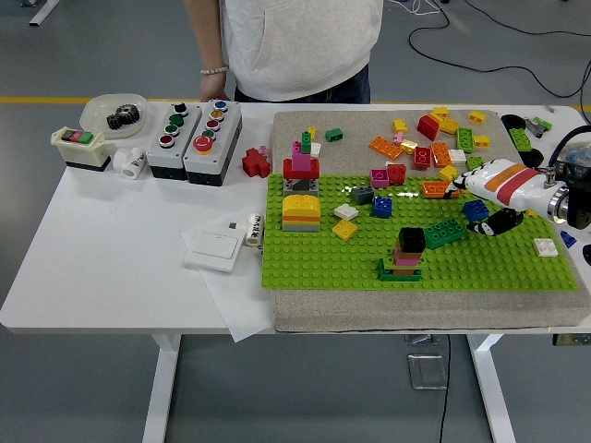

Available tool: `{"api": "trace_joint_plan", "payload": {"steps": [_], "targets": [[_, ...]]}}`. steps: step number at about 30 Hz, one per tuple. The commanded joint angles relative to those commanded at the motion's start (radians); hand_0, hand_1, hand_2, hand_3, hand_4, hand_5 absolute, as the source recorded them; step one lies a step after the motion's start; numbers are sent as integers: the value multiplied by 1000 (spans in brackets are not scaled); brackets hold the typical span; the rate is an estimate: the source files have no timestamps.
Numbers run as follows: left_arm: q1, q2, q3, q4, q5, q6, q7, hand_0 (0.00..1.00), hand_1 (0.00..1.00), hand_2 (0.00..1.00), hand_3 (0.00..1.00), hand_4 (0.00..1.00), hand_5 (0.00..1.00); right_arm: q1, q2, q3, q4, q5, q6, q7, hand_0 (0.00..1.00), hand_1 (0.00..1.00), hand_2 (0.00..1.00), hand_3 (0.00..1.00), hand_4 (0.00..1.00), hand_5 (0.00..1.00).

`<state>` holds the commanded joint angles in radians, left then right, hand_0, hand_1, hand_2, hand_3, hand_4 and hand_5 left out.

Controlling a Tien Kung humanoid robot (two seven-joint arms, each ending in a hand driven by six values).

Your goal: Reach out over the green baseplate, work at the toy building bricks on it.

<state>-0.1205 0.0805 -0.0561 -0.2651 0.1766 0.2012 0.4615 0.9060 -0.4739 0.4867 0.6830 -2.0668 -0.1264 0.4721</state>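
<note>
The green baseplate (314, 263) lies on a grey mat (369, 314) at the table's right half. On it stand a black, pink and green stack (406, 254), a green brick (443, 233), a yellow and orange stack (301, 212) and a red and pink tower (302, 164). My right hand (473, 205), white with orange stripes, reaches in from the right over the plate's right part. Its dark fingers (456, 188) and thumb are spread on either side of a blue brick (476, 211), and I see no grip on it. My left arm is out of view.
Several loose bricks (434, 138) lie on the mat behind the plate, and a white brick (545, 246) sits at its right end. Button boxes (194, 129), a bowl with a gear (115, 113) and a white switch plate (214, 245) are on the left. A person (295, 46) stands at the far side, one hand (212, 83) hanging.
</note>
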Motion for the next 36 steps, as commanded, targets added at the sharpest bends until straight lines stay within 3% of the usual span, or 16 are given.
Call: {"api": "trace_joint_plan", "payload": {"steps": [13,36], "targets": [[-5,2,-15,0,29,2,4,513,602,710,882,998,816,3,-3,-32,3,-1,-4,15,728,720,766,814,904,133],[-16,3,-17,0,37,-1,7,508,604,710,880,998,831,4,41,-63,-12,82,6,8,724,706,754,785,888,131]]}}
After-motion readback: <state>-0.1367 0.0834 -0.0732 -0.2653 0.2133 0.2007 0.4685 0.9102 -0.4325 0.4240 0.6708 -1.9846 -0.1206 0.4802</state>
